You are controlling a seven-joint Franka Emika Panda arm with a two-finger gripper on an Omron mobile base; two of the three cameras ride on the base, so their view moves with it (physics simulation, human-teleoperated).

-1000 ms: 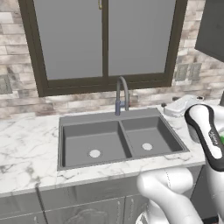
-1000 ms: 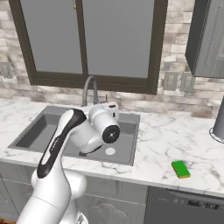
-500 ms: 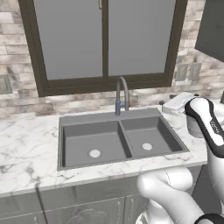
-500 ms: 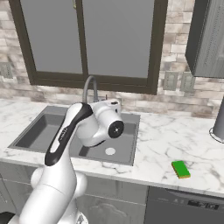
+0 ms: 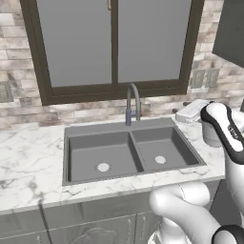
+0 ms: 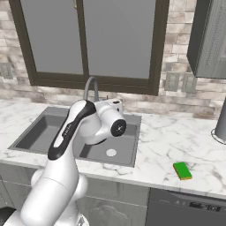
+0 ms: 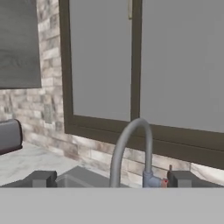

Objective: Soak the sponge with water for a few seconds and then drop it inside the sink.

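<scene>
The sponge [image 6: 182,171], a small green block with a yellow layer, lies flat on the marble counter to the right of the sink [image 6: 31,132], near the front edge. The dark grey double-basin sink [image 5: 100,147] sits under the arched grey faucet [image 5: 133,102]; no water runs from the spout. In the hand view my gripper [image 7: 111,179] is open, its dark fingertips [image 7: 41,178] wide apart, facing the faucet [image 7: 131,148] and the window. My white hand [image 6: 110,117] hovers over the right basin, well left of the sponge and holding nothing.
A grey metal vessel [image 6: 220,119] stands on the counter at the far right. A dark wall cabinet [image 6: 207,35] hangs above it. A dark appliance [image 7: 8,135] sits on the counter beside the window. Bare marble lies between sink and sponge.
My hand has lifted slightly and drifted a little to the right above the right basin. The jaws stay wide apart; sponge unmoved.
</scene>
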